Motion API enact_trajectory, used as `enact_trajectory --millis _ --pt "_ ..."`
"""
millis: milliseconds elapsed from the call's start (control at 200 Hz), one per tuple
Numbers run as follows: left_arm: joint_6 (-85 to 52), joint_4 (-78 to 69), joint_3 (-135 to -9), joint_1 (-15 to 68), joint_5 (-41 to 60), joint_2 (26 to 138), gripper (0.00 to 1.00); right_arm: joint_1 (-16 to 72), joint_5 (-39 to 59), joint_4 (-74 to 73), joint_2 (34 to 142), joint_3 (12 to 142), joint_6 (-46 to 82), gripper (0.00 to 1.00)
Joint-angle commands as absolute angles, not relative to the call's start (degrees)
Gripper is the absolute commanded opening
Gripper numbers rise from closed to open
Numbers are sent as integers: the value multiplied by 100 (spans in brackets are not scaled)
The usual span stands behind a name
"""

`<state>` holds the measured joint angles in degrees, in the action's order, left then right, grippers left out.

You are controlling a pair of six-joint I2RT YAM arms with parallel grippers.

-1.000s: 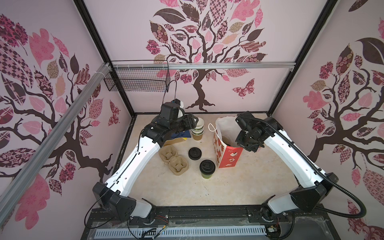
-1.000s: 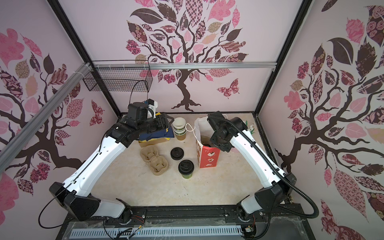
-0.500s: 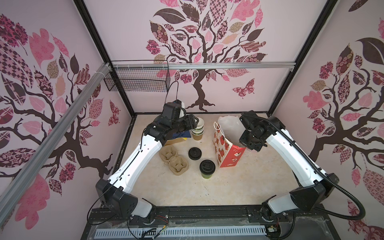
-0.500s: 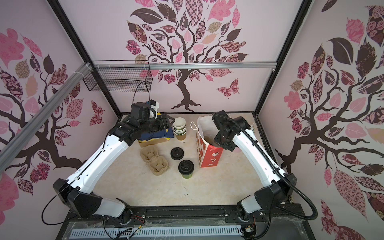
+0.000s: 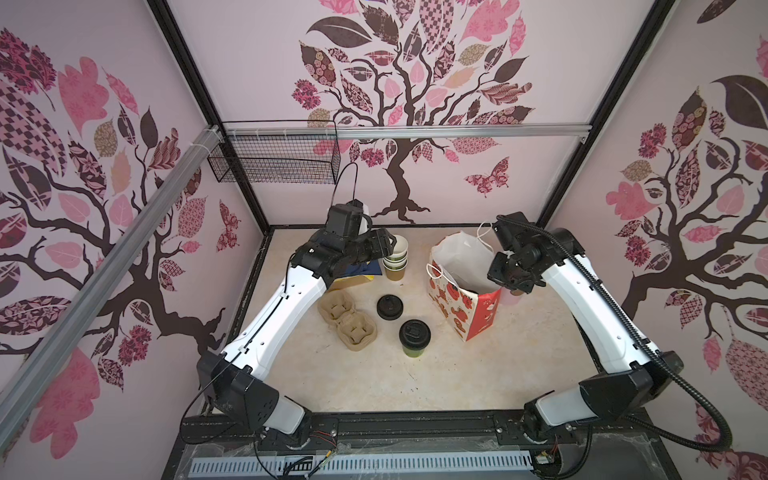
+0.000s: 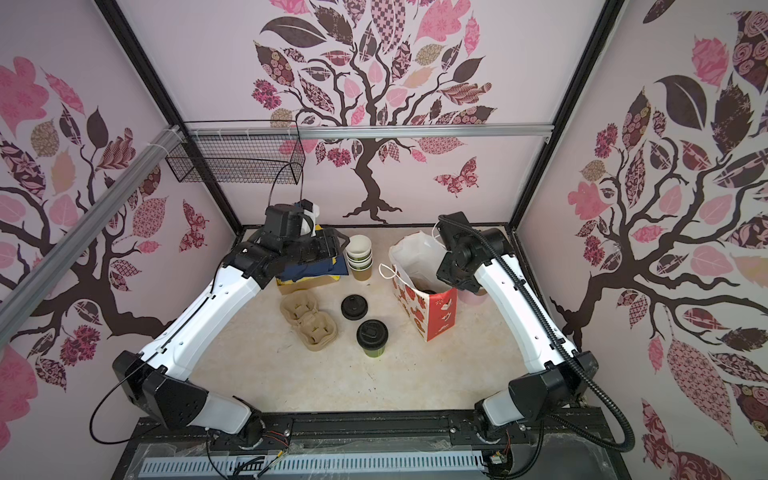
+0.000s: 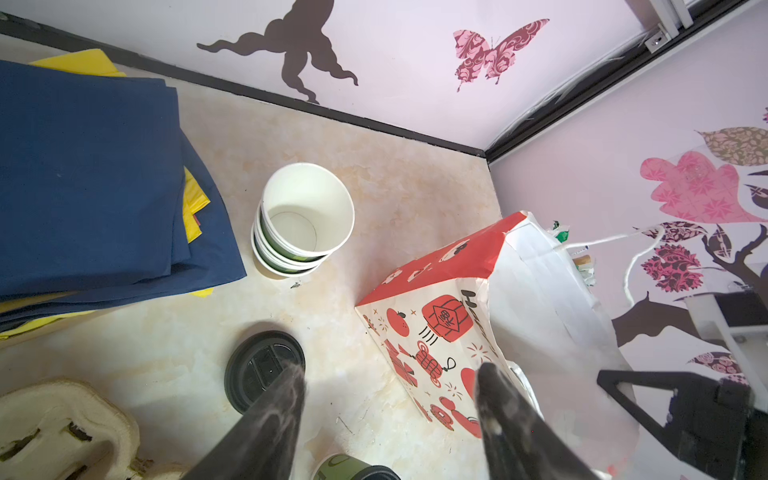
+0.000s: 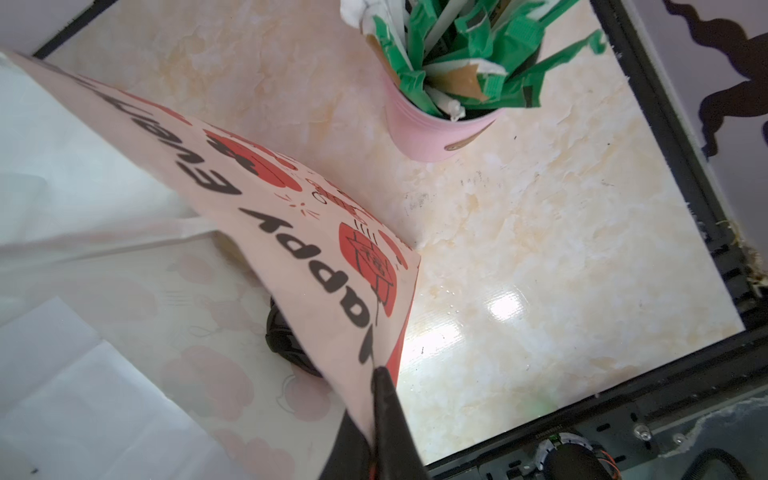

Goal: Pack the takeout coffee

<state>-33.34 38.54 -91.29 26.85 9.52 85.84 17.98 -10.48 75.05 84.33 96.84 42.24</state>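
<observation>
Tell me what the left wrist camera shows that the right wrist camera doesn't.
Only left wrist: the open left gripper, a stack of empty cups, folded blue cloth, a black lid on the table and a pulp cup carrier. Only right wrist: a black lid down inside the paper bag. Both: the paper bag, the right gripper shut on its rim, and the marbled tabletop.
</observation>
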Motion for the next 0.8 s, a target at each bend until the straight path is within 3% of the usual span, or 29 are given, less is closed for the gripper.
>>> enact_trajectory --millis 0,260,375,515,650,795 --pt "-3073 3687 -9488 2657 1421 8797 68 1432 -408 7409 8120 9643 3646 7" --pt "-2841 3539 -9642 2672 2178 9120 68 1190 -126 7279 8520 9721 2769 9" --pt "-2671 3647 -9742 2794 2219 9254 68 1155 -295 7324 8709 9863 2638 19" --pt "-2435 3889 -10077 3030 2037 9490 68 1152 -405 7528 8795 10168 2705 45" --pt "-2156 4133 -10574 3307 1757 9858 69 1156 -647 7938 8637 10455 3075 62" --pt "-2016 4297 -11096 3495 1308 10366 70 1163 -447 8116 8240 10266 3798 64"
